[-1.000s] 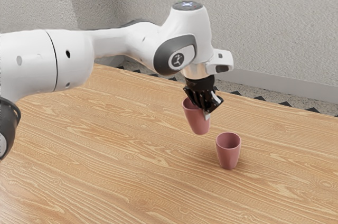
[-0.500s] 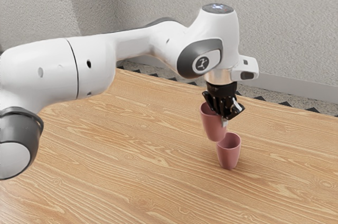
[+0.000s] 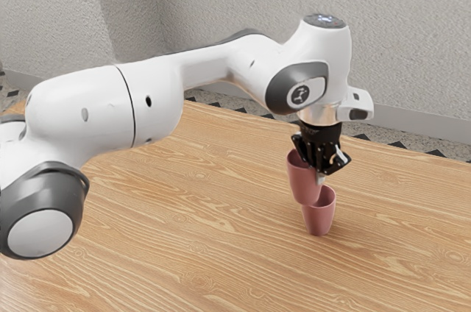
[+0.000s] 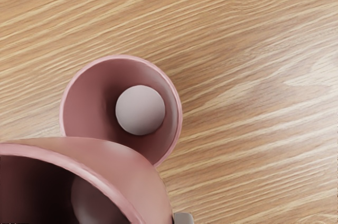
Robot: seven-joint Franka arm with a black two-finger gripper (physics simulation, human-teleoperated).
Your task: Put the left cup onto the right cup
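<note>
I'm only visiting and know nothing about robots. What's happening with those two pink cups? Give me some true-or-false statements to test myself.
1. The gripper is holding one pink cup, the held cup, above the table. True.
2. The standing cup has tipped onto its side. False: it stands upright on the wooden table, mouth up.
3. The standing cup is full of liquid. False: the wrist view looks straight down to its bare bottom, so it is empty.
4. The held cup's bottom is right at the standing cup's mouth. True.
</note>
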